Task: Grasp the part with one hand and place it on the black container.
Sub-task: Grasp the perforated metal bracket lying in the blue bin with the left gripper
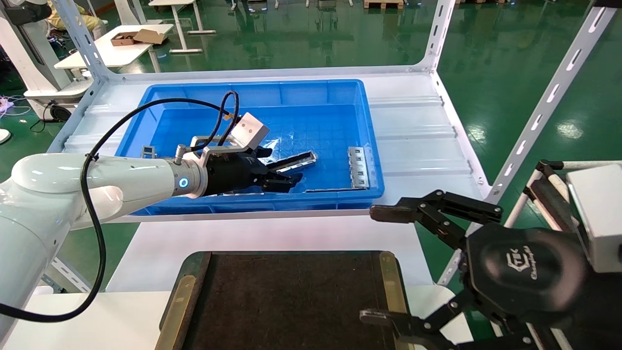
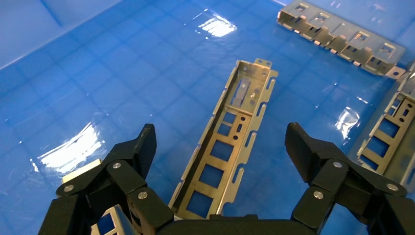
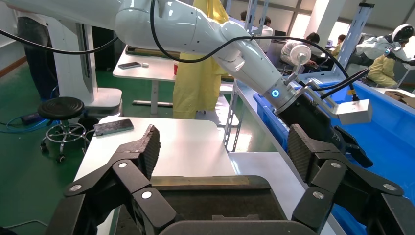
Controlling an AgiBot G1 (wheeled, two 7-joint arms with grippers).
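Observation:
The part [image 1: 293,162], a long grey metal channel strip, lies flat on the floor of the blue bin [image 1: 252,92]. In the left wrist view the part [image 2: 222,156] runs lengthwise between my left fingers. My left gripper [image 1: 284,166] on the white arm is open inside the bin, low over the part, one finger on each side and neither touching it [image 2: 221,137]. The black container [image 1: 291,301] lies in front of the bin, near me. My right gripper [image 1: 371,265] is open and empty, beside the container's right rail, and it looks across the container [image 3: 210,203].
A ladder-like strip [image 1: 358,167] lies at the bin's right side [image 2: 342,39]. Another metal piece [image 2: 386,137] lies close by the left gripper. White shelf posts [image 1: 539,116] stand around the bin. A white table [image 3: 161,142] lies beyond the container.

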